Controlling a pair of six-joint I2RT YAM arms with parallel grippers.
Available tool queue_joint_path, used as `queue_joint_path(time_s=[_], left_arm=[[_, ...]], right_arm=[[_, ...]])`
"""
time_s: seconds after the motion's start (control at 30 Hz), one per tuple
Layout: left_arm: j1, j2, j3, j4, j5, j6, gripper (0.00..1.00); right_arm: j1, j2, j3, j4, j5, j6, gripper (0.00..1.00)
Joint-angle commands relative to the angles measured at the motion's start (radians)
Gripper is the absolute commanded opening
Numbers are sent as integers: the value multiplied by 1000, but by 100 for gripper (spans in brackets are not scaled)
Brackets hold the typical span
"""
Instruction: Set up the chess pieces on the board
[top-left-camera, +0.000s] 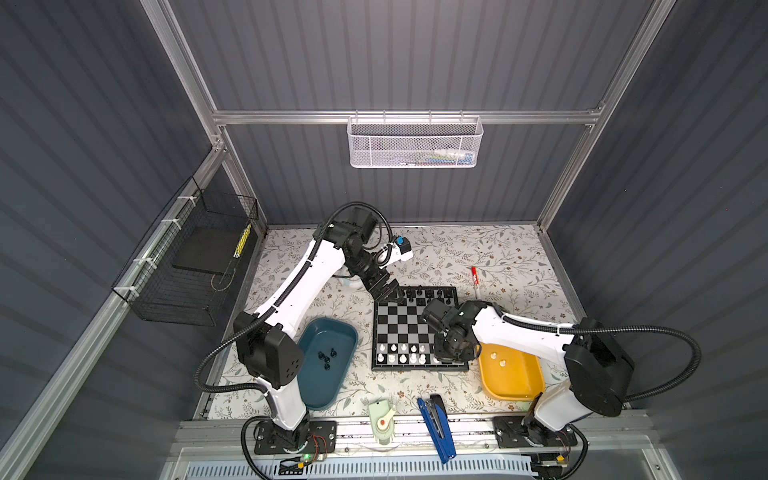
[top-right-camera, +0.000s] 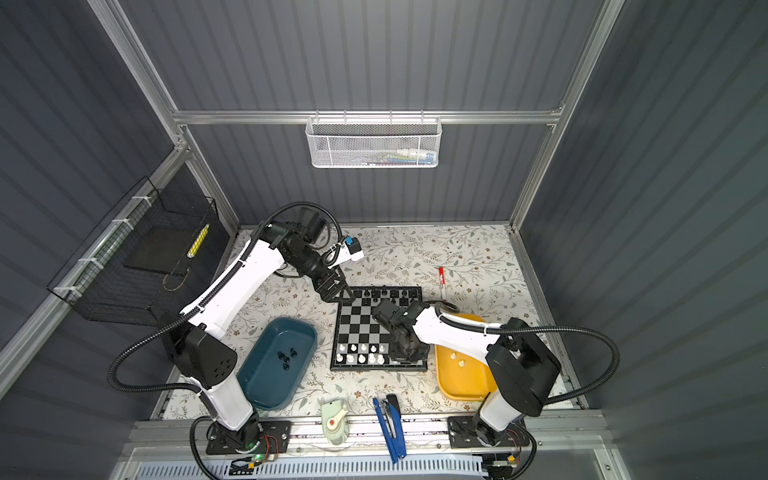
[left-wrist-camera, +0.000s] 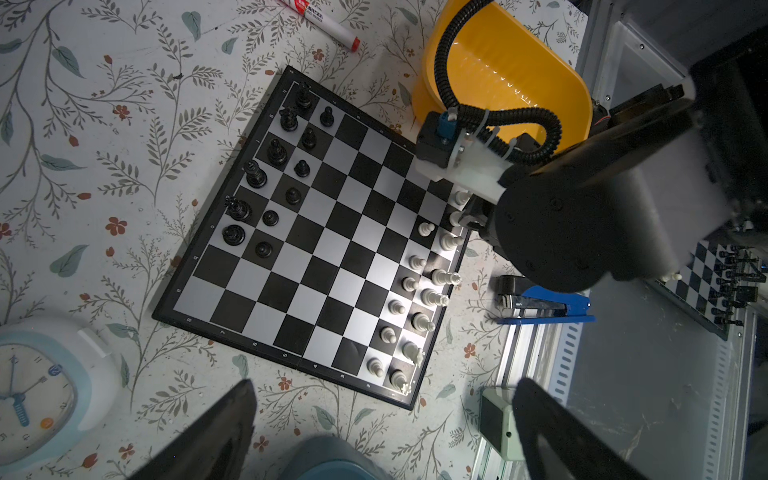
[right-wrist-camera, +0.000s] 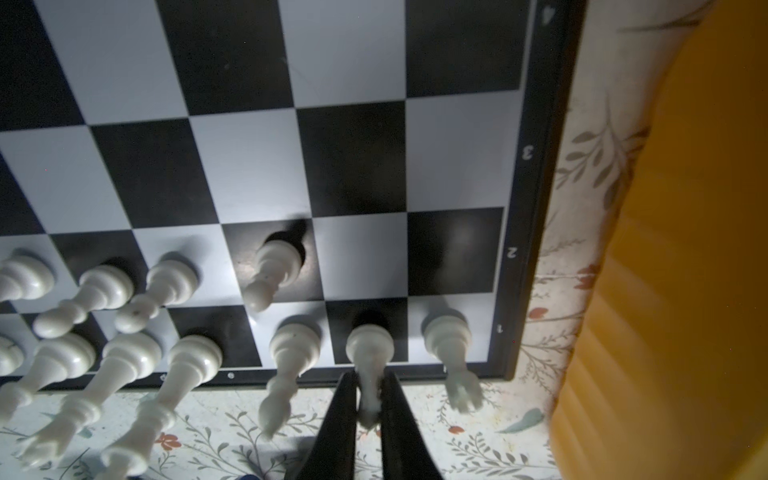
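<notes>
The board lies mid-table. Black chess pieces fill part of its two far rows, white ones its two near rows. My right gripper is shut on a white chess piece that stands on a near-row black square, second from the board's right corner. My left gripper hangs open and empty above the board's far left corner. Several black pieces lie in the teal tray. White pieces lie in the yellow tray.
A red marker lies beyond the board's far right corner. A blue stapler and a pale green device sit at the front edge. A white-and-blue clock stands under the left arm.
</notes>
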Motion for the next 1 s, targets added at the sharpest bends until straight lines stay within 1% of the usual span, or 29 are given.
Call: queue_joint_path(time_s=[0.0, 0.3, 0.57, 0.97], left_arm=[[-3, -12, -10, -10, 12, -11, 97], [-2, -11, -13, -7, 10, -11, 98], [-2, -7, -8, -10, 9, -10, 98], [-2, -2, -4, -11, 3, -13, 98]], right_arm=[[4, 10, -7, -10, 1, 4, 15], [4, 11, -7, -10, -1, 4, 17], [3, 5, 10, -29, 9, -4, 23], [3, 0, 59, -77, 24, -23, 27]])
